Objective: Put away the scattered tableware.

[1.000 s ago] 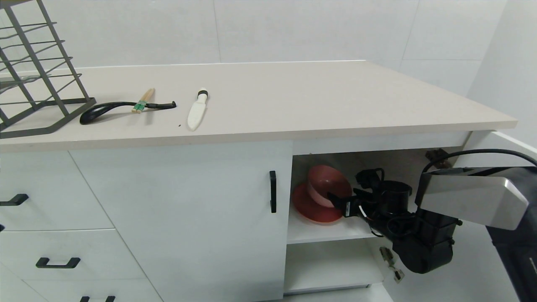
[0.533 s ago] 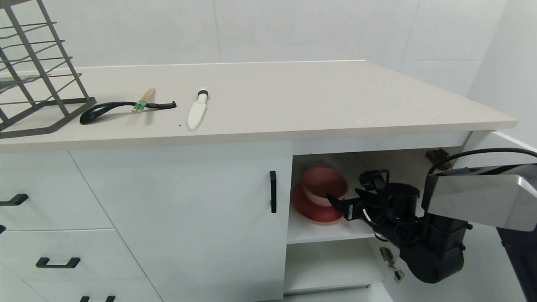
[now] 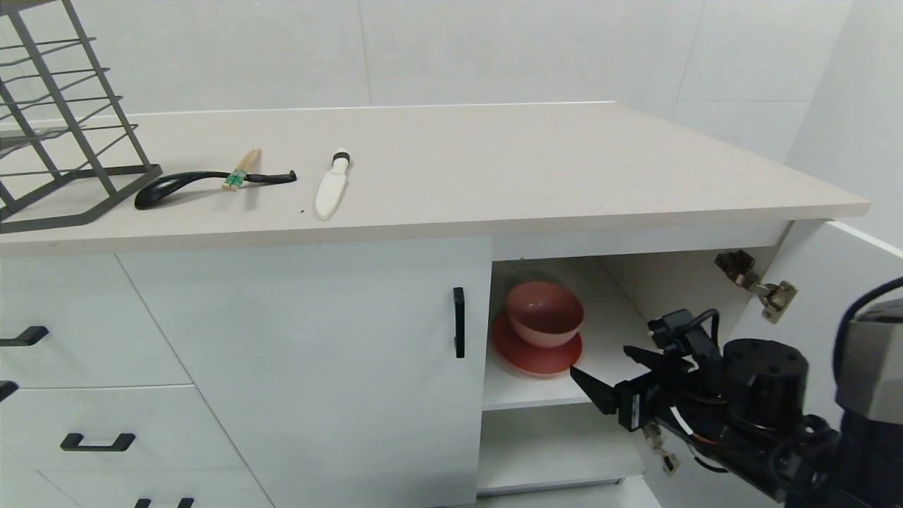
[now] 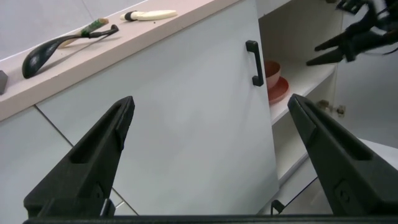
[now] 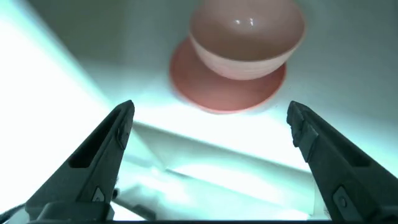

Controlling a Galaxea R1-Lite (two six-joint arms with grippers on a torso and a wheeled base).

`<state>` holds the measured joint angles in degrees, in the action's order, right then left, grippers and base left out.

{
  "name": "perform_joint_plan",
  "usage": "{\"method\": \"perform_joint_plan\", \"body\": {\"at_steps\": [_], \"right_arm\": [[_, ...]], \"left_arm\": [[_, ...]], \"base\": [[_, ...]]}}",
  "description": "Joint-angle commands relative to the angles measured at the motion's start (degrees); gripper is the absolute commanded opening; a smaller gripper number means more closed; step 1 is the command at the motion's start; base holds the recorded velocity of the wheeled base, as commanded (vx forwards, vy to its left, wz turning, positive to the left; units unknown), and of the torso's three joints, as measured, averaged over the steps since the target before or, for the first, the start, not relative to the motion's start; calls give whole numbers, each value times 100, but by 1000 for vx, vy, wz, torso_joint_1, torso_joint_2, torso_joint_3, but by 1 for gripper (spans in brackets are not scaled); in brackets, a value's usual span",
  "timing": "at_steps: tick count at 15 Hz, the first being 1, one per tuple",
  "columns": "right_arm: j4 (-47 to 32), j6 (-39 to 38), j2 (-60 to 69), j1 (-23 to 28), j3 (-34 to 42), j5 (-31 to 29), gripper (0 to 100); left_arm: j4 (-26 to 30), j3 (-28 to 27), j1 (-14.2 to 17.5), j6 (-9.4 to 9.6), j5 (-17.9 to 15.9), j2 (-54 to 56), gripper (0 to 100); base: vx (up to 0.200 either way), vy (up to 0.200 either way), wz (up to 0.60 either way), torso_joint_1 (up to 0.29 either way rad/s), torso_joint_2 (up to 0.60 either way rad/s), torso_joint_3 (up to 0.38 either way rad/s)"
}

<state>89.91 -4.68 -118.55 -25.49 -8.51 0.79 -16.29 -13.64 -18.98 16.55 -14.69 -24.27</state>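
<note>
Pink rounded bowl (image 3: pixel 544 314), resting on flat red plate (image 3: pixel 536 357), judged light, rigid, slick, best taken by its rim; right gripper (image 3: pixel 600 360) and left gripper (image 4: pixel 210 99) both stand open, empty.

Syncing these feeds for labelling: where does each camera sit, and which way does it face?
Head view: on the head, looking forward and down at counter and open cabinet; right gripper at lower right.
Left wrist view: left wrist, facing the closed cabinet door; left gripper open.
Right wrist view: right wrist, facing bowl on plate inside; right gripper open.
Shared: all three show bowl and plate.
</note>
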Motion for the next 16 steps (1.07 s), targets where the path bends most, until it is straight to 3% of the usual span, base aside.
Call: {"method": "perform_joint_plan", "body": {"at_steps": [1,4,9,12,16], "right_arm": [[9,2,1308,-53,710,0,100],[-184,2,2504,53,851,-53,100],[-2364,81,4833,71,833,-167,100],[-3243,81,5949,123,816,-308,100],[-3937,73,6283,114,631,-299,100]], "left_arm": [[-6,37,0,6,1,-34,100],[3,46,0,-3,1,-43,100],[73,46,0,-3,1,-43,100],[64,2,0,-3,1,-7,100],[73,-130,0,-3,28,142,100]], "base": [[0,0,0,0,0,0],[0,0,0,0,0,0],[0,0,0,0,0,0],[0,0,0,0,0,0],[0,0,0,0,0,0]]}}
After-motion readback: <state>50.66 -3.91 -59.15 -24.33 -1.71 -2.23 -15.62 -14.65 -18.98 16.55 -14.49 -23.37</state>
